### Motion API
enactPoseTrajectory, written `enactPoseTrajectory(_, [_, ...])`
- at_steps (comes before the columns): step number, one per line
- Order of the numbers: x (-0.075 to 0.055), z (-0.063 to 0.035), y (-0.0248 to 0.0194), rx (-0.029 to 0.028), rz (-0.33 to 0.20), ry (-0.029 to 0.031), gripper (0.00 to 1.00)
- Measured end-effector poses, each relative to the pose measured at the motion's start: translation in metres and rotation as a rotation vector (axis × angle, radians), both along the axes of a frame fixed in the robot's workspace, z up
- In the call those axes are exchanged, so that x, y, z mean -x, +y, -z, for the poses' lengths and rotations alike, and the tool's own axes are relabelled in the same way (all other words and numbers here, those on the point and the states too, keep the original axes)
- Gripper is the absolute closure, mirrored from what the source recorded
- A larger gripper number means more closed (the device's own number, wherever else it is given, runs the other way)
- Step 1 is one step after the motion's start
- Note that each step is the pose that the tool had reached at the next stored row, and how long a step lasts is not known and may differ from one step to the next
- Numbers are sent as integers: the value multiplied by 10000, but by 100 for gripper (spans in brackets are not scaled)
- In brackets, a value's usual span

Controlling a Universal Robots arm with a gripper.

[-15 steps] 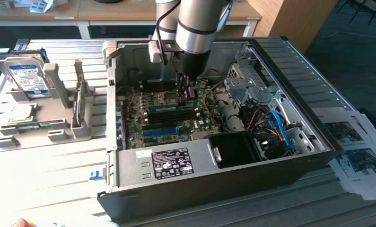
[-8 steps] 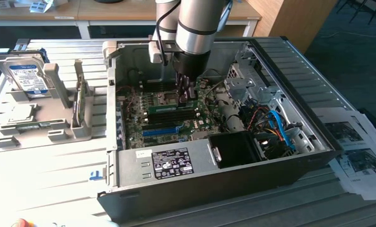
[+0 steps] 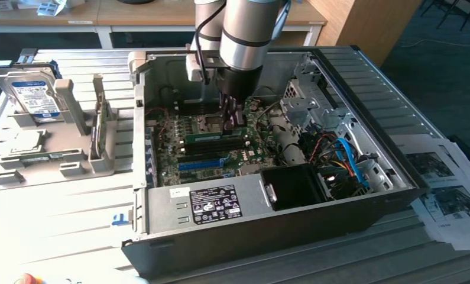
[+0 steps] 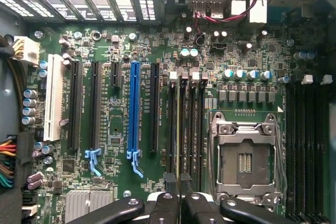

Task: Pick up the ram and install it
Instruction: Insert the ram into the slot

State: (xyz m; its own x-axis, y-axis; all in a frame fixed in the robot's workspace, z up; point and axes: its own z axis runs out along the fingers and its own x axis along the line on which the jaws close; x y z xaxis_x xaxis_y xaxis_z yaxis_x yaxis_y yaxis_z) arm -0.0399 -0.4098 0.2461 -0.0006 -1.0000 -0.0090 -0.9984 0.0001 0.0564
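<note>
The ram [image 4: 178, 129] is a thin green stick seen edge-on, standing in one of the black memory slots beside the empty processor socket [image 4: 244, 159]. In the exterior view the ram [image 3: 203, 137] shows as a green strip low on the motherboard inside the open computer case [image 3: 392, 118]. My gripper [image 4: 178, 205] is at one end of the stick, its black fingers [image 4: 164, 205] drawn close together with the ram's edge running in between them. The gripper [image 3: 233, 121] hangs straight down from the arm into the case.
A blue expansion slot [image 4: 134, 109] and black slots lie beside the memory slots. Left of the case in the exterior view, a grey holder [image 3: 61, 160] carries a hard drive [image 3: 31, 94] and a processor chip [image 3: 26, 142]. Papers [image 3: 447, 189] lie on the exterior view's right.
</note>
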Motion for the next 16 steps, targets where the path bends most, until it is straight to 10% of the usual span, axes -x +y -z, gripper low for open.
enactPoseTrajectory(16, [0, 33, 0, 0, 28, 1, 88])
